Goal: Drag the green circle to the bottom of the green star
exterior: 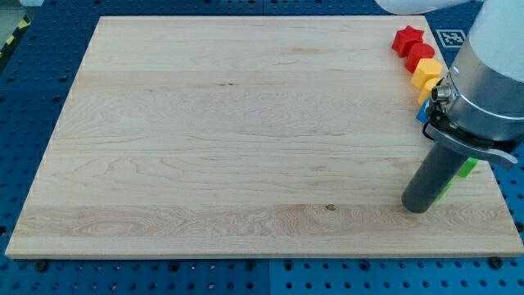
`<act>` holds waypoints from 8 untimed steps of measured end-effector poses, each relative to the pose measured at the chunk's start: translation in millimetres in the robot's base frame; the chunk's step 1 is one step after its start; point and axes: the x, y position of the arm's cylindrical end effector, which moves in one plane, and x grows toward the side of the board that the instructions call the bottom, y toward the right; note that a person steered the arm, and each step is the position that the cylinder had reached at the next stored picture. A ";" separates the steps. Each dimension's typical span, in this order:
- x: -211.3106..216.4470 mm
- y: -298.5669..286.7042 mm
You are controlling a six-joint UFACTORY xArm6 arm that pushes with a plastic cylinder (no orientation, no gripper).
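My tip (419, 208) rests on the wooden board (246, 139) near its right edge, low in the view. Green pieces (465, 168) show just behind the rod on its right side, mostly hidden by the rod and arm. I cannot tell which is the green circle and which the green star. The tip stands right at the lower left of the green bit (444, 190).
Along the board's right edge, from the view's top down: a red star (407, 38), a red block (421, 56), a yellow block (426, 74) and a sliver of a blue block (422, 113). The arm's body (491, 74) covers the right edge. Blue pegboard surrounds the board.
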 end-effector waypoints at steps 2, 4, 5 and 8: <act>-30.8 -3.2; -21.7 28.8; -11.6 38.3; 35.2 75.1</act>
